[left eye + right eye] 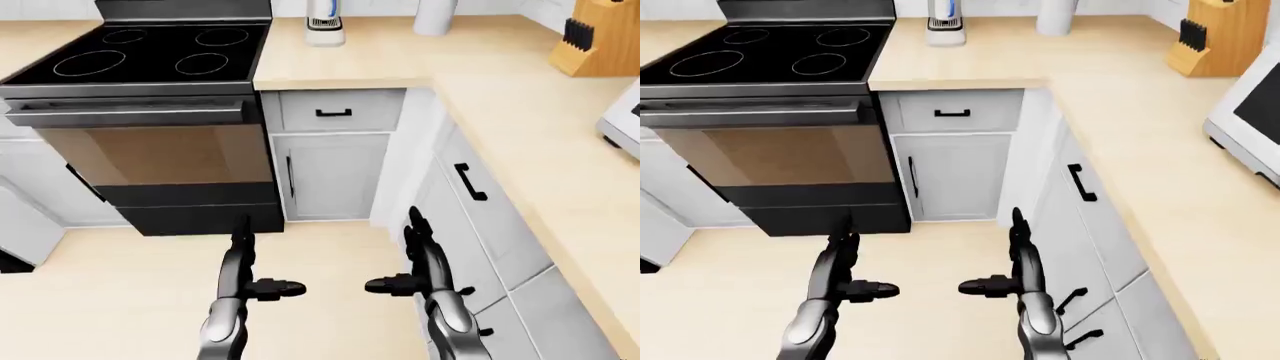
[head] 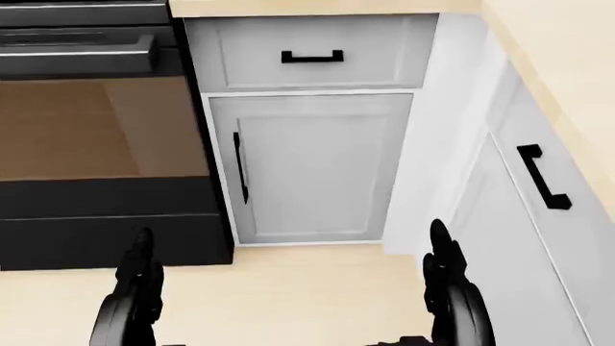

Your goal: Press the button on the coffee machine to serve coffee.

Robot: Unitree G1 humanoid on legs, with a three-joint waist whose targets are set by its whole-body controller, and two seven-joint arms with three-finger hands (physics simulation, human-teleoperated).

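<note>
- Left-eye view takes in a kitchen corner: a black stove (image 1: 140, 56) at upper left with its oven door below, white cabinets (image 1: 330, 172) under an L-shaped wooden tabletop (image 1: 520, 127)
- Left robot hand (image 1: 262, 281) and right robot hand (image 1: 400, 279) hang low over the floor (image 1: 120, 300), well apart from everything, fingers held together and holding nothing; thumbs point inward toward each other
- Judging by that idle, symmetric pose, the robot is on its way rather than reaching, arms kept in a neutral carry
- No coffee machine can be made out with certainty. A white appliance (image 1: 1250, 112) with a dark panel is cut off at the right edge of the right-eye view; it may be the machine or something else, and no button shows
- A small white gadget with a blue strip (image 1: 325, 22) and a pale cylinder (image 1: 435, 15) stand at the tabletop's top edge beside the stove, likely parked against the wall out of the work area
- A knife block (image 1: 595, 37) stands in the top right corner, black handles within reach
- Head view looks down at the corner cabinet door and drawer
- No brand, label or writing can be read anywhere
</note>
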